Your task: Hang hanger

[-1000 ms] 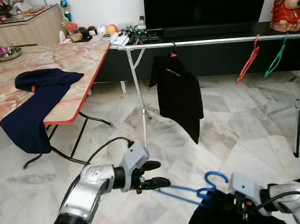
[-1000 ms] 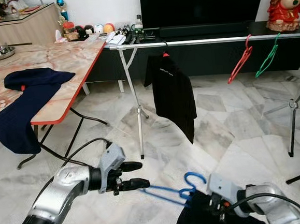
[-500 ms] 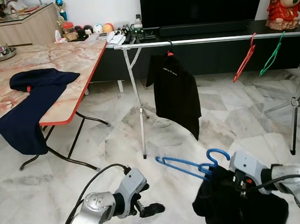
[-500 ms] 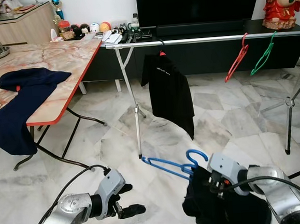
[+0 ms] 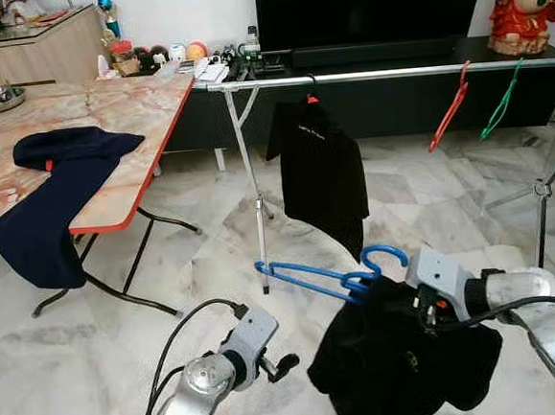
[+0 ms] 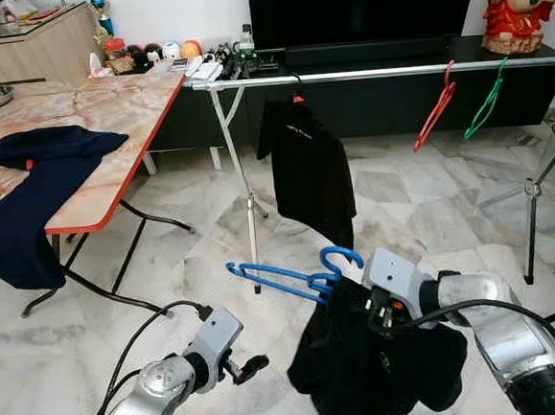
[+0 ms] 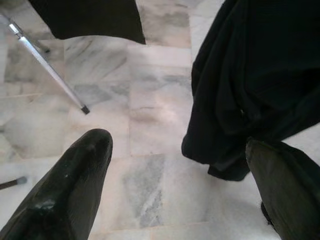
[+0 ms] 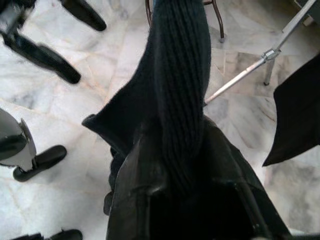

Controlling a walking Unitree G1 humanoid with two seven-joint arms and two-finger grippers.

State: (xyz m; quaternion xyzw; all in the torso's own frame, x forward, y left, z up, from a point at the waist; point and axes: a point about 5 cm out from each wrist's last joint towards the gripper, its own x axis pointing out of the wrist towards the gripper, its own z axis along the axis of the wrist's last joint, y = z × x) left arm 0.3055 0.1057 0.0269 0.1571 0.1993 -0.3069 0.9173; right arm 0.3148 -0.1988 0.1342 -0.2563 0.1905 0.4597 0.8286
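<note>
Over a pale marble floor (image 5: 96, 347), the right tool (image 5: 422, 304), seemingly pinching a black garment (image 5: 396, 371) on a blue plastic hanger (image 5: 336, 275), should lift its hook squarely over the silver clothes rail (image 5: 392, 73); left tool (image 5: 276, 366) spread, idle.

The black shirt (image 5: 320, 180) hanging on the rail (image 5: 392, 73) has a short line of pale print across its chest. The letters are too small to read.

Left arm low, bent inward; left gripper (image 5: 282, 365) empty, fingers spread wide. Right arm reaches forward, right gripper (image 5: 422, 304) clamped on cloth.
</note>
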